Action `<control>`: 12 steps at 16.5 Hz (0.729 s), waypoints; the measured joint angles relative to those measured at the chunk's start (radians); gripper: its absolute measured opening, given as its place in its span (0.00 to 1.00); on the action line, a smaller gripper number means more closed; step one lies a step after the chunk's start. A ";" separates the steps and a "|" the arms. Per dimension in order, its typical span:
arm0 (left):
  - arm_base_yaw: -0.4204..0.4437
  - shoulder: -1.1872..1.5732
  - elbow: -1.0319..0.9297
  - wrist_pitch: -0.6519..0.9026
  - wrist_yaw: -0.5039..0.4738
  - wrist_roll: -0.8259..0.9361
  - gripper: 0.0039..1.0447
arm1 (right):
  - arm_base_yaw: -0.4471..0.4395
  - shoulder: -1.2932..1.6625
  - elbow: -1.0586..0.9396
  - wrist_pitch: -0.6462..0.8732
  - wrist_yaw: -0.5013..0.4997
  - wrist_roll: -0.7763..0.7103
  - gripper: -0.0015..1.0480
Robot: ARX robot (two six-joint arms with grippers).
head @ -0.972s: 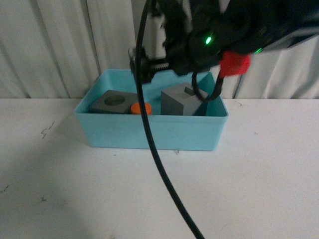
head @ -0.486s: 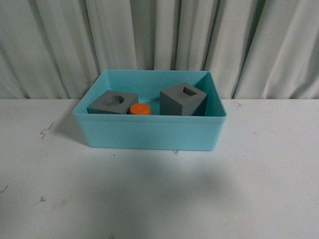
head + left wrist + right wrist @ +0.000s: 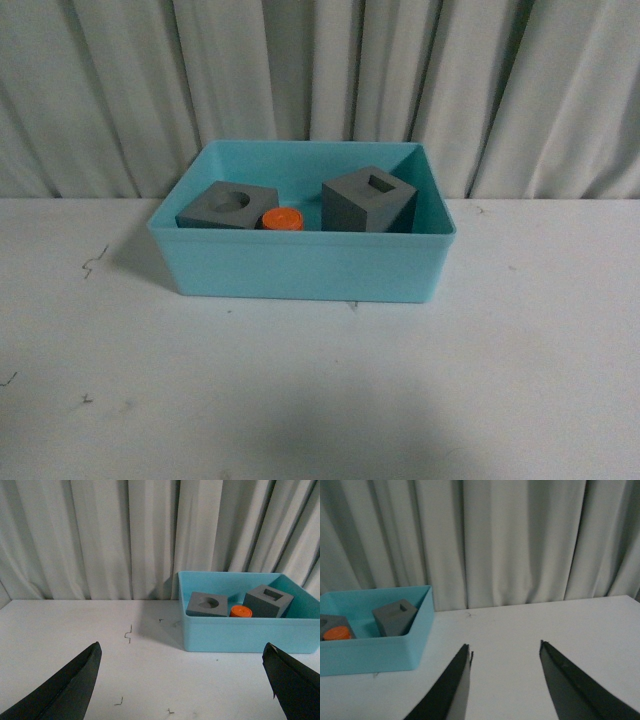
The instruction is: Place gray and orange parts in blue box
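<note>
The blue box (image 3: pixel 300 265) stands at the back middle of the white table. Inside it lie a gray cube with a round recess (image 3: pixel 228 205), an orange cylinder (image 3: pixel 283 218) beside it, and a tilted gray cube with a rectangular slot (image 3: pixel 368 199). The same box (image 3: pixel 240 630) with both cubes (image 3: pixel 207 604) (image 3: pixel 268 600) and the cylinder (image 3: pixel 241 611) shows in the left wrist view, beyond my open, empty left gripper (image 3: pixel 182 647). My right gripper (image 3: pixel 505 647) is open and empty over bare table, with the box (image 3: pixel 375 652) off to one side. Neither arm appears in the front view.
A pleated light curtain (image 3: pixel 320 80) hangs right behind the table. Small dark marks (image 3: pixel 95 262) dot the tabletop (image 3: pixel 320 400) left of the box.
Earlier a dark arm with a cable hung over the box in the front view. It has withdrawn out of that view, and the parts lie in the box.
</note>
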 joint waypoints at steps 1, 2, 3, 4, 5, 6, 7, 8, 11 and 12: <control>0.000 0.000 0.000 -0.001 0.003 0.000 0.94 | 0.002 -0.020 0.000 -0.025 -0.011 -0.011 0.36; -0.001 0.000 0.000 -0.001 0.002 0.000 0.94 | 0.002 -0.043 0.000 -0.060 -0.014 -0.020 0.24; -0.001 0.000 0.000 -0.001 0.002 0.000 0.94 | 0.002 -0.051 0.000 -0.064 -0.014 -0.021 0.20; -0.001 0.000 0.000 -0.001 0.002 0.000 0.94 | 0.002 -0.055 0.000 -0.068 -0.014 -0.022 0.18; 0.000 0.000 0.000 -0.001 0.002 0.000 0.94 | 0.002 -0.063 0.000 -0.077 -0.014 -0.023 0.15; 0.000 0.000 0.000 -0.001 0.002 0.000 0.94 | 0.002 -0.069 0.000 -0.080 -0.014 -0.024 0.13; 0.000 0.000 0.000 -0.001 0.001 0.000 0.94 | 0.002 -0.080 0.000 -0.087 -0.014 -0.026 0.10; 0.000 0.000 0.000 -0.001 0.002 0.000 0.94 | 0.002 -0.097 0.000 -0.098 -0.014 -0.028 0.01; 0.000 0.000 0.000 -0.001 0.002 0.000 0.94 | 0.002 -0.151 0.000 -0.161 -0.014 -0.032 0.02; 0.000 0.000 0.000 -0.001 0.002 0.000 0.94 | 0.002 -0.169 0.000 -0.176 -0.014 -0.032 0.02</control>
